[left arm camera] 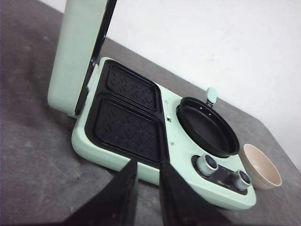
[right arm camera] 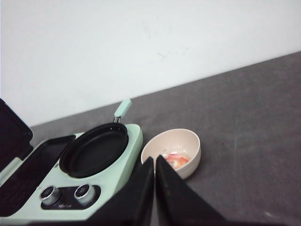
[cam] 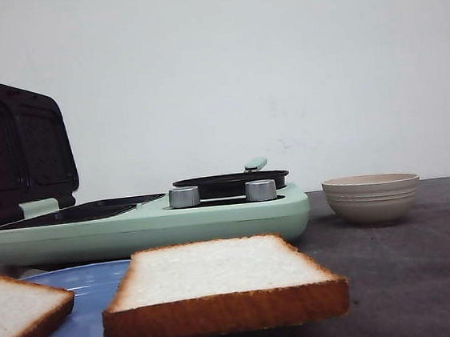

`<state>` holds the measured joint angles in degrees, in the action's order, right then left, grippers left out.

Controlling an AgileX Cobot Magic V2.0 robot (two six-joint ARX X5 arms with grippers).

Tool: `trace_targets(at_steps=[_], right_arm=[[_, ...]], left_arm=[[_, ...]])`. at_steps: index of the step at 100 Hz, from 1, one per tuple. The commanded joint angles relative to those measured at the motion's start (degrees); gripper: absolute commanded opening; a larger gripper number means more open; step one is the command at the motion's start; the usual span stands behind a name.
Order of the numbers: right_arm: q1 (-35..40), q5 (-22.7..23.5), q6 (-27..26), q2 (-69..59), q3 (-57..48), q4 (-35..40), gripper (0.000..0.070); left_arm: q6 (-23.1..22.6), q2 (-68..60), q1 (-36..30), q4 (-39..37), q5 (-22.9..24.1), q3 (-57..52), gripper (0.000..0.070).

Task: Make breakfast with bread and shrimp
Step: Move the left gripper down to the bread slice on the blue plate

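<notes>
Two slices of bread lie on a blue plate [cam: 92, 281] close to the front camera, one in the middle [cam: 221, 285] and one at the left edge [cam: 15, 315]. The shrimp [right arm camera: 176, 161] lie in a beige bowl [right arm camera: 188, 143], which stands right of the mint-green breakfast maker [cam: 150, 224]. My left gripper [left arm camera: 148, 162] hangs open and empty above the table, in front of the maker's sandwich plates [left arm camera: 127, 122]. Held above the gap between maker and bowl, my right gripper [right arm camera: 154, 159] is shut with nothing in it. Neither gripper shows in the front view.
The maker's lid [cam: 13, 146] stands open at the left. A round black pan [cam: 230, 182] with a mint handle sits on its right half, behind two silver knobs [cam: 184, 197]. The bowl [cam: 371, 197] sits on dark grey tabletop; a white wall is behind.
</notes>
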<state>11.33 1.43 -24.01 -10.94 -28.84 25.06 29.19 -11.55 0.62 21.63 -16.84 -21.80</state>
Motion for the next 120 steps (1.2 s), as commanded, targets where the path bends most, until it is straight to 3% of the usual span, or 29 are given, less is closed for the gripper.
trace_targets(at_steps=[1,16,30,64,85,89,102,108,120], right_arm=[[0.15,0.37,-0.63,-4.31,-3.78,3.37,0.0],[0.17,1.95,-0.46,-14.53,-10.71,11.69,0.0],[0.17,2.34,-0.48,-19.26,-12.81,12.33,0.0],[0.17,3.82,-0.46,-20.02,-12.85,14.38,0.0],[0.17,8.41,0.13,-20.06,-12.85,16.11,0.0],[0.15,9.03,0.44,-20.06,-12.85,16.09,0.0],[0.17,9.53,0.63,-20.06,-12.85,16.13,0.0],[0.17,10.51,0.63,-20.06,-12.85,16.13,0.0],[0.17,11.91,0.66,-20.06,-12.85,16.15,0.0]], left_arm=[[-2.08,-3.48,0.02,1.46,-0.24,-4.63,0.0008],[-6.21,-12.48,0.0,8.48,-2.36,-13.88,0.0007],[-7.08,-17.4,0.0,14.14,-2.97,-19.02,0.0007],[-7.19,-18.08,0.0,22.6,-4.07,-19.63,0.0008],[-9.05,-21.29,0.0,31.28,-7.5,-19.61,0.0039],[-9.31,-22.56,0.0,32.72,-8.09,-19.61,0.0069],[-10.8,-26.67,0.0,35.93,-9.33,-19.61,0.0287],[-11.28,-28.3,0.0,36.76,-9.66,-19.61,0.0355],[-12.55,-30.93,0.0,38.51,-10.23,-19.61,0.0367]])
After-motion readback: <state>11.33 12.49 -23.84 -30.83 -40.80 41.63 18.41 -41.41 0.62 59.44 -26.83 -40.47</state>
